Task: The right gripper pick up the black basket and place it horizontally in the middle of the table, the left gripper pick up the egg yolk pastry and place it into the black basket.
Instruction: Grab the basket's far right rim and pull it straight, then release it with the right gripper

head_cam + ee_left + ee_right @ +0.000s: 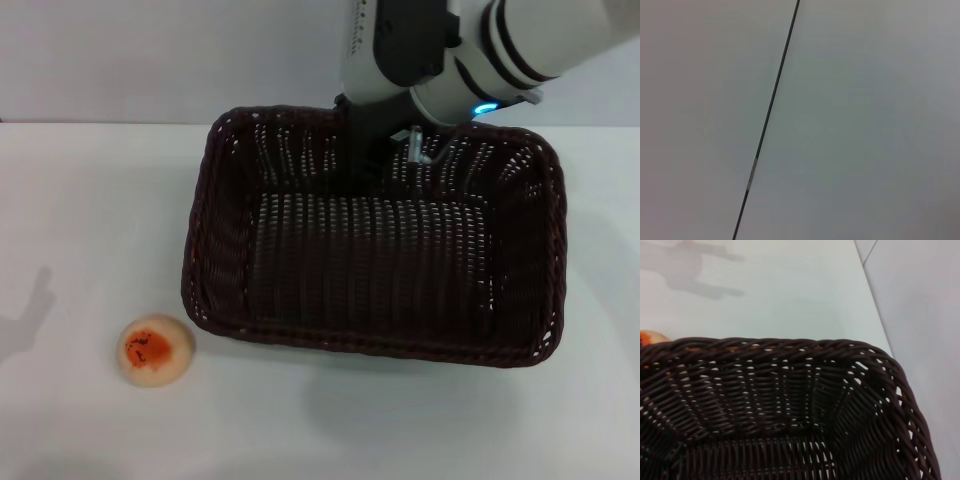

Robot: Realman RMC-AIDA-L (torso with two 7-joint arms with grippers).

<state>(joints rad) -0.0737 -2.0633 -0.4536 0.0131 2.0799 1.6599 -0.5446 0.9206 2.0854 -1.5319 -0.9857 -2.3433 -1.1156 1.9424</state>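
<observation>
The black basket [372, 250] lies flat and lengthwise across the middle of the white table [90, 200]. Its inside holds nothing. My right gripper [375, 160] reaches down from the white-and-grey arm to the basket's far rim, with black parts on the inner side of that wall. The right wrist view looks into the basket [780, 405] from that rim. The egg yolk pastry [155, 350] sits on the table off the basket's near left corner, orange patch up. A sliver of it shows past the rim in the right wrist view [652, 336]. My left gripper is out of view.
The left wrist view shows only a plain pale surface crossed by a thin dark line [771, 110]. A faint shadow [35, 305] falls on the table at the far left. The table's back edge runs behind the basket.
</observation>
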